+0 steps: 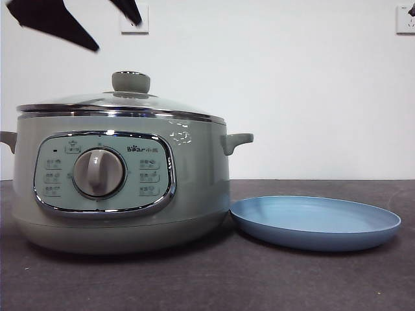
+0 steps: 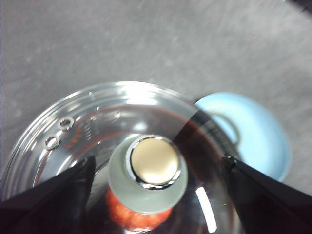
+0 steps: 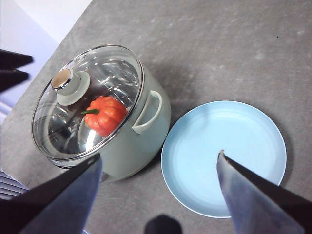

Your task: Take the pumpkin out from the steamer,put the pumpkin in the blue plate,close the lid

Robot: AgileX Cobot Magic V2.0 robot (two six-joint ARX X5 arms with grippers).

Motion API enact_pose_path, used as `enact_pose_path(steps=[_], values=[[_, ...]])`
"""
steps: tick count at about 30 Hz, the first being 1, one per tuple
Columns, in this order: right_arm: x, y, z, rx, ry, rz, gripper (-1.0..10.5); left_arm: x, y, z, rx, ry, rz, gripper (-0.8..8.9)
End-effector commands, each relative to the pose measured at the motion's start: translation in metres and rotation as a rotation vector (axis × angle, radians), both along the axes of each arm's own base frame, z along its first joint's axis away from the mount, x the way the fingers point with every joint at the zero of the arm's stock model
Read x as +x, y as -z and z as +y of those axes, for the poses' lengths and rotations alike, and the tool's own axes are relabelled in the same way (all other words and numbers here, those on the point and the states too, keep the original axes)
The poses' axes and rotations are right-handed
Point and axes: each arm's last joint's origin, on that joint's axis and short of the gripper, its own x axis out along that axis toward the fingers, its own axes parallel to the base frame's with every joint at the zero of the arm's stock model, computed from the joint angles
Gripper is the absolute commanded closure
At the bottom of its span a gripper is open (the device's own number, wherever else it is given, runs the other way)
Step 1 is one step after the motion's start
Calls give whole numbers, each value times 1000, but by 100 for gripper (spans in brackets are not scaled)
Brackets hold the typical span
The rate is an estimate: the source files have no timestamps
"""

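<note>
The left gripper is held spread wide above the steamer, one jaw to either side of the lid knob and neither touching it; in the front view the same gripper shows as two dark tips high over the pot, well clear of the knob. The right gripper is likewise held apart and empty, raised high over the desk with the blue plate beneath it.

The lid is seated on the steamer, so nothing of the task is judged done as yet. The knob is the only sensible place to take hold: it is round, waisted under a chrome cap, and stands proud of the dome. The glass is judged stiff, fairly heavy and breakable, with a smooth chrome rim that would slide in a pinch, so a squeeze low on the knob's neck and a level lift are called for.

The pumpkin is seen through the glass, lying inside the pot beneath and beside the knob, its green stem pointing sideways. It is judged light and firm; its ribbed sides should give the jaws purchase, whereas the thin curved stem would be a poor hold. It is best taken across the body.

The blue plate lies flat and bare on the desk just beside the steamer's base, under one side handle. Being shallow and matte, it should receive the pumpkin without much rolling.
</note>
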Motion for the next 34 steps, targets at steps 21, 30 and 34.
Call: enact_pose_path(steps=[21,30,34], values=[[0,-1,0,-6,-1,-9,567,26,36,-29,169,31,32,795],[0,0,0,-7,-1,-5,567,26,33,-29,158,30,15,822],[0,0,0,-7,0,1,567,23,26,-27,142,26,-17,822]])
